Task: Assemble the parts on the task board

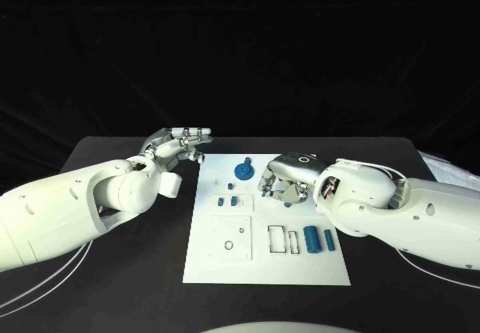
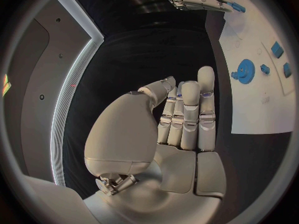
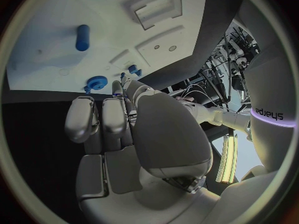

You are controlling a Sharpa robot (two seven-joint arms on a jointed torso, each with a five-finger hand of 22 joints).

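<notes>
Head view | task board: one gear; two cylinders

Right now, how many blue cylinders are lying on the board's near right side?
2: the left cylinder and the right cylinder lie side by side on the board, just right of the rectangular slots. The right arm may hide others.

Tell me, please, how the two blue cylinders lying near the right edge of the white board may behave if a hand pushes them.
The blue cylinders lie on their sides on the flat task board, so a sideways push would probably make them roll. They look small, smooth and rigid, likely light and perhaps slippery to pinch.
</notes>
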